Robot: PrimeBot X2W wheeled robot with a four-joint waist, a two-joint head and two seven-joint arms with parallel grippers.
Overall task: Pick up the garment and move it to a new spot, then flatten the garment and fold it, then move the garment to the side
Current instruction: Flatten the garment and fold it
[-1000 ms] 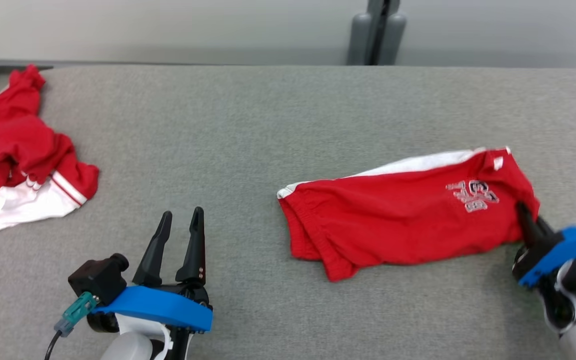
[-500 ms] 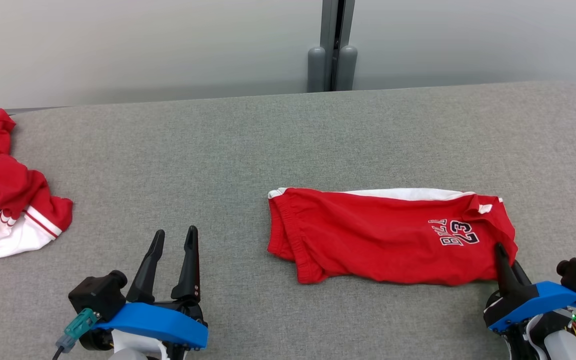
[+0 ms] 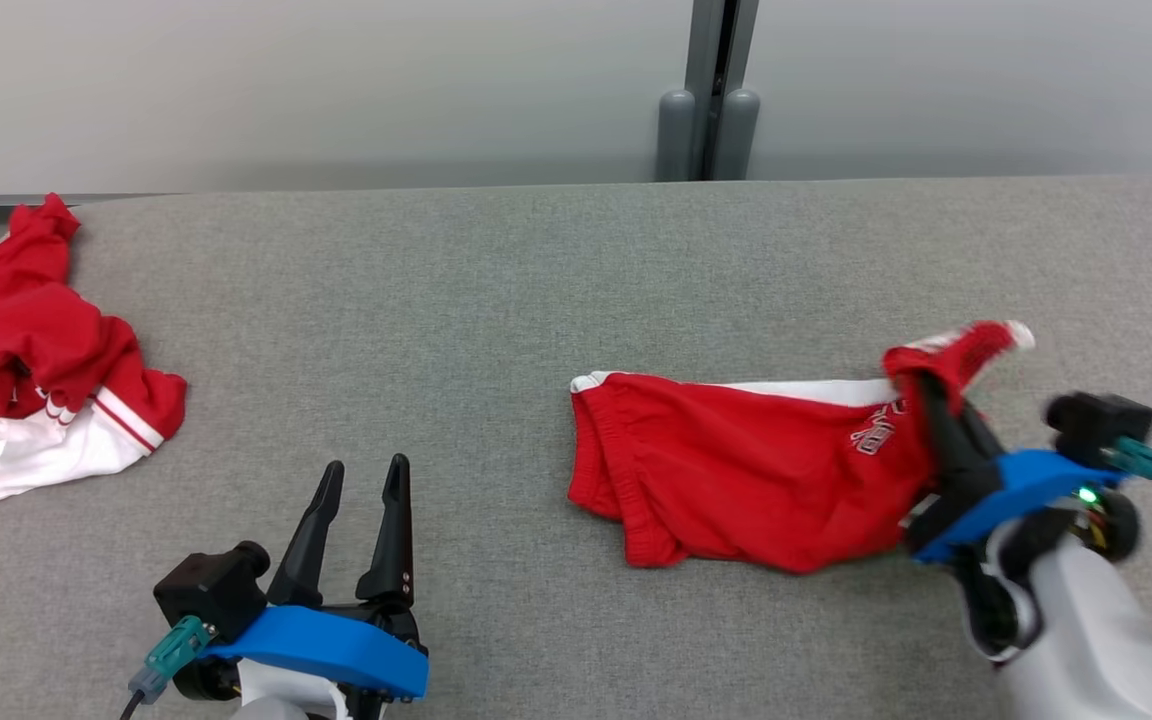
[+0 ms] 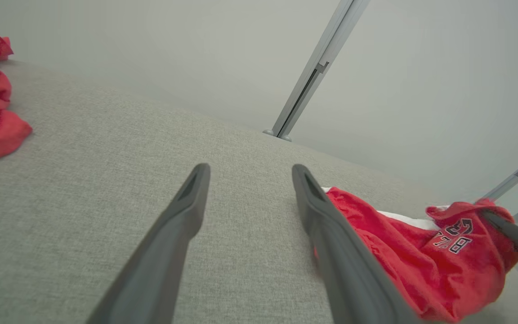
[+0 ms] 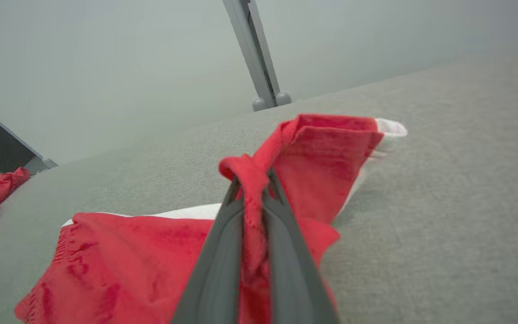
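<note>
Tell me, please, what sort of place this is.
Probably a robotics lab or test room, not a home: a wide grey fabric-covered table, bare pale wall panels joined by a metal post, and red shorts and another red garment laid out.

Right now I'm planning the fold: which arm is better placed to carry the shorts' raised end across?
Right. The right arm's jaws are shut on the red shorts' raised end; the left arm's jaws stand open, apart from them.

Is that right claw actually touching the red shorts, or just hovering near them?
Touching. The right wrist view shows the right gripper pinched shut on a raised fold of the red shorts, with cloth squeezed between its jaws.
</note>
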